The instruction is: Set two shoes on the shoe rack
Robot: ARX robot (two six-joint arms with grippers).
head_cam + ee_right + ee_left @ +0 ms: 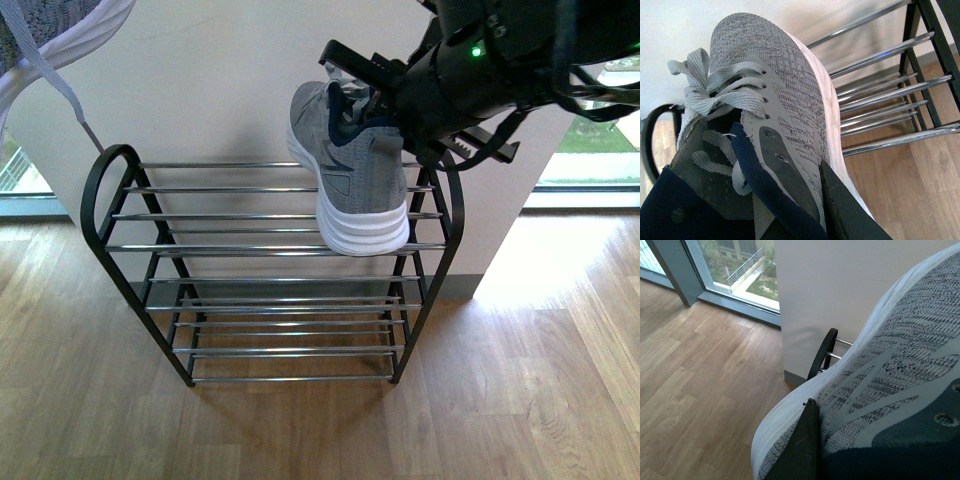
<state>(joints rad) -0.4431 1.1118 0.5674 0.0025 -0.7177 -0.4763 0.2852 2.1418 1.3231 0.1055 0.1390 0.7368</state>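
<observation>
Sneaker (pixel 350 170) hangs heel-down in right gripper (pixel 390 90), jaws clamped on its collar. Heel tips down toward the robot, long axis crossing the bars at the right end of shoe rack (pixel 100 190) top tier. Second sneaker (pixel 60 30) is high left, pinched by left gripper (pixel 840 457).

From the front we look down at the whole shoe rack (pixel 230 247) by the wall (pixel 200 80). Our left wrist camera sits very close to one shoe (pixel 890 365). Our right wrist camera sits close over the other shoe (pixel 785 95). All three see the shoe rack.
</observation>
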